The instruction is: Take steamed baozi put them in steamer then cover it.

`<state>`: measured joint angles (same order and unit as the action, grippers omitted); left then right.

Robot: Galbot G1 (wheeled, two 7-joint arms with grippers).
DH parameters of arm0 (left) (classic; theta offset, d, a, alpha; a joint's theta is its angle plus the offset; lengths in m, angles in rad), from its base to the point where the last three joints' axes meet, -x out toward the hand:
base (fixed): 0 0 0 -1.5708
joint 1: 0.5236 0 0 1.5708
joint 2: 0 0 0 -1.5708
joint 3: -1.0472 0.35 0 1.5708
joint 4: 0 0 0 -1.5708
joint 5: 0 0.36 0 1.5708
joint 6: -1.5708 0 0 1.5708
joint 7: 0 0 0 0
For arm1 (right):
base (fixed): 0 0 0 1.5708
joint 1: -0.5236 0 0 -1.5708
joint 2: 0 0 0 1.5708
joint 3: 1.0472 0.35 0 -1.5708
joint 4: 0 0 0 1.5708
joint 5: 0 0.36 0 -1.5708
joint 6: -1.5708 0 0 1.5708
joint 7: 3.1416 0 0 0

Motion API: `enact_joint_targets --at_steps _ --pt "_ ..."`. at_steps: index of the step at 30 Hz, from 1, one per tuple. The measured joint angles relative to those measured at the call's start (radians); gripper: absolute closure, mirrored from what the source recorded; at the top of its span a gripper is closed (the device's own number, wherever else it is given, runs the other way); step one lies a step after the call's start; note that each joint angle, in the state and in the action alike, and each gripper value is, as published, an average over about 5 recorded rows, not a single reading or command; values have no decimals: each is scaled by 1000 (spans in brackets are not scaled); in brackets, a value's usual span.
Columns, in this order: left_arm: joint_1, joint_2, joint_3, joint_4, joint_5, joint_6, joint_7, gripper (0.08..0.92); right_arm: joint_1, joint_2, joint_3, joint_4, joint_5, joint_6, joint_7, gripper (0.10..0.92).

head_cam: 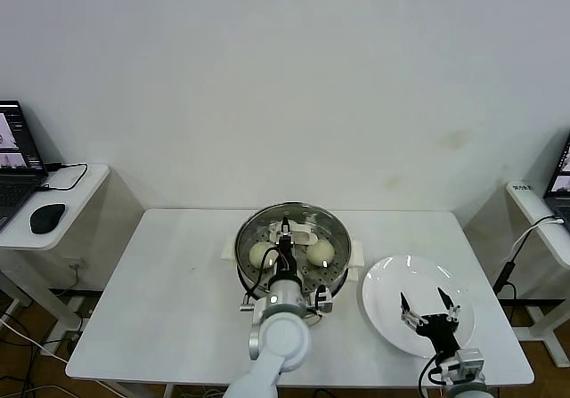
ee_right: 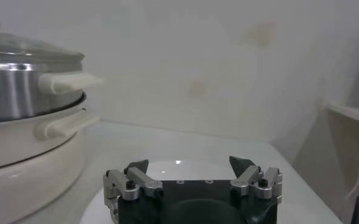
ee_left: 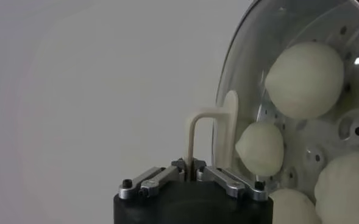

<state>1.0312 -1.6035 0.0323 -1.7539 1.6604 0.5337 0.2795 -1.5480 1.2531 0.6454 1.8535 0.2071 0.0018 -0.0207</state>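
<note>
Steamer (head_cam: 291,254) mouth blocked by cover (head_cam: 294,238) and left hand (head_cam: 287,235); open table (head_cam: 169,291) leftward.

You have the steamer (head_cam: 331,278) at mid-table, a shiny steel pot on a cream-white base with side handles. The cover (head_cam: 293,238), clear glass with a cream-white handle, lies over it, seemingly seated level. Through the glass you can see cream-white steamed baozi (ee_left: 304,79) resting on the perforated tray.

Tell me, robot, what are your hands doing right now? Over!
Left gripper shut on the cover handle, cover on the steamer. Baozi inside. Right gripper open over the empty white plate. Nothing blocking.
</note>
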Motion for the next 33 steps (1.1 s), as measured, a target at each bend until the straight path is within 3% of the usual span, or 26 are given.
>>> enact_joint_targets --at_steps 9,28,33 --pt "5 2 2 -11 -9 -8 4 826 -1 -4 2 4 1 0 0 203" --pt "57 5 32 -132 1 -3 38 282 -4 -3 3 3 1 -1 1 203" --pt "76 12 41 -163 1 -1 52 189 -3 -3 2 4 4 -7 1 203"
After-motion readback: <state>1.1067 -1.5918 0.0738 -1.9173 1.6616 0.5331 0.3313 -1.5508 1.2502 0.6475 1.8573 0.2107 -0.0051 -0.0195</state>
